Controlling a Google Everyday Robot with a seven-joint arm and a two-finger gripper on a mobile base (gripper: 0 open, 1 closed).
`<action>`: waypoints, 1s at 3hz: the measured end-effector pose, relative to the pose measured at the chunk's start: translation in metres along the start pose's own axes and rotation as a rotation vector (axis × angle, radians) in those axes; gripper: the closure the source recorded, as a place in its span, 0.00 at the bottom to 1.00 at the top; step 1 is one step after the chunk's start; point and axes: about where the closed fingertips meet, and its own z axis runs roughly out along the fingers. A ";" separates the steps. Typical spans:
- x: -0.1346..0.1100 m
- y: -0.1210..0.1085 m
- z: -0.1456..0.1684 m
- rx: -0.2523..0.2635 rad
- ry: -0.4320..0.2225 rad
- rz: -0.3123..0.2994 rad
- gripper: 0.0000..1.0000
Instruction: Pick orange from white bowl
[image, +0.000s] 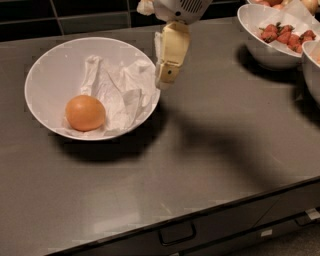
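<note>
The orange (85, 113) lies in the left half of the wide white bowl (52, 57), on crumpled white paper (117, 87). The bowl stands at the left of the dark counter. My gripper (165, 80) hangs down from the top of the camera view, just above and beside the bowl's right rim. It is to the right of the orange, about a bowl's half-width away, and holds nothing that I can see.
A smaller white bowl with red strawberries (272, 42) stands at the back right. Another bowl's rim (311, 67) shows at the right edge. The counter's front edge, with a drawer handle (177, 232), runs along the bottom.
</note>
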 end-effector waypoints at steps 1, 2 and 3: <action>0.000 0.000 0.000 0.000 0.000 0.000 0.00; -0.022 -0.013 0.016 -0.016 -0.007 -0.047 0.00; -0.051 -0.026 0.039 -0.045 -0.010 -0.119 0.00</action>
